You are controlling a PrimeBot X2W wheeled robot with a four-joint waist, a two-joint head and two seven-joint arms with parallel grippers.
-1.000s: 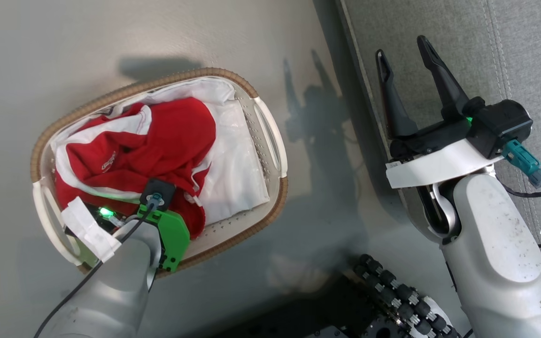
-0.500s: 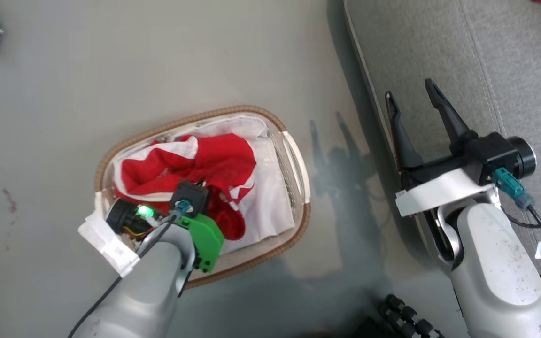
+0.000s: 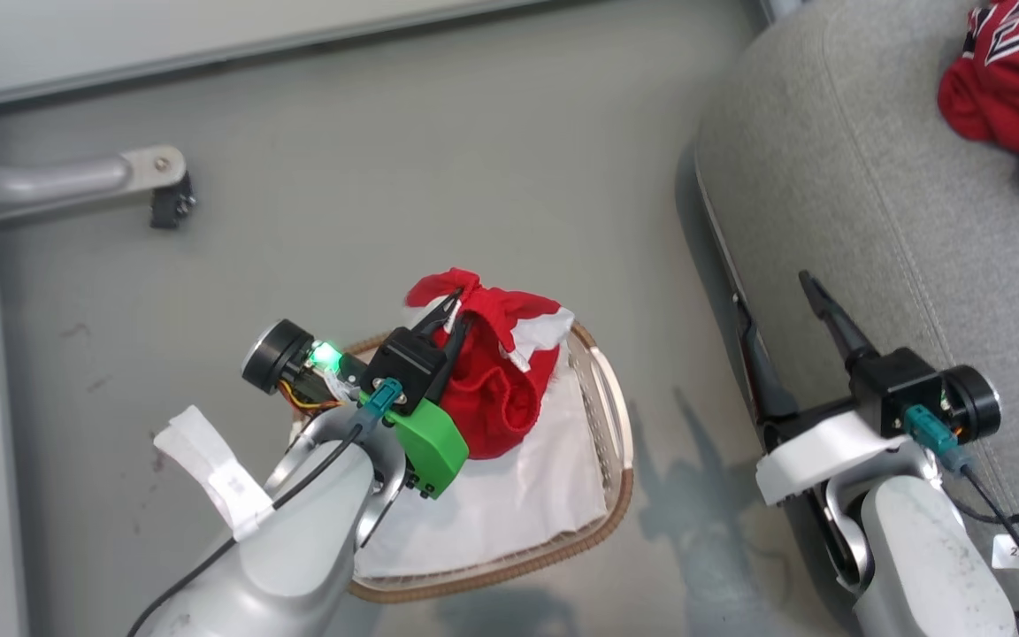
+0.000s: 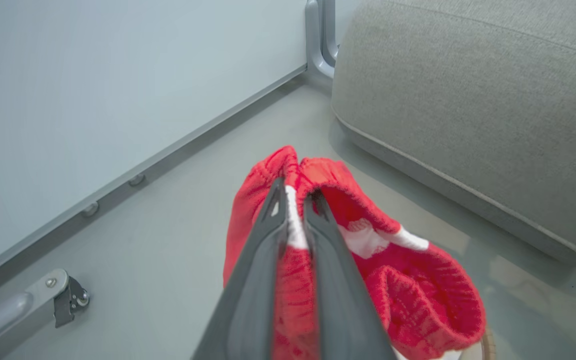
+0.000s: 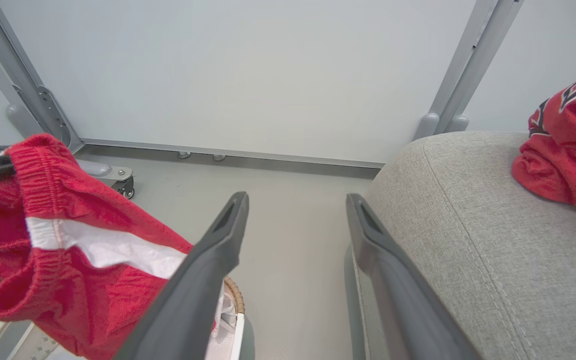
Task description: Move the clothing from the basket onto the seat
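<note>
Left claw (image 3: 454, 310): clenched on a fold of the red-and-white garment (image 3: 496, 389) – fingers nearly together, a white stripe pinched between them in the left wrist view (image 4: 295, 192); it stands above the basket's far end.
Red-and-white garment: hangs bunched from that claw over the basket (image 3: 625, 482); elastic edge uppermost; whether its lowest fold touches the liner cannot be told.
Basket: on the floor (image 3: 430, 177), brown woven rim, perforated white wall; the white liner sheet (image 3: 509, 504) lies spread inside.
Right claw (image 3: 772, 292): released, fingers wide apart and holding nothing; to the right of the basket, over the seat's near edge.
Seat (image 3: 872, 221): grey fabric, stitched seam along its rounded edge; right of the basket, a strip of floor between them.
Second red garment (image 3: 1014, 88): crumpled on the seat cushion – well apart from the basket, beyond and to its right.
Metal frame leg (image 3: 76, 177): grey, with a small caster; beyond the basket to its left, beside the pale wall panel.
</note>
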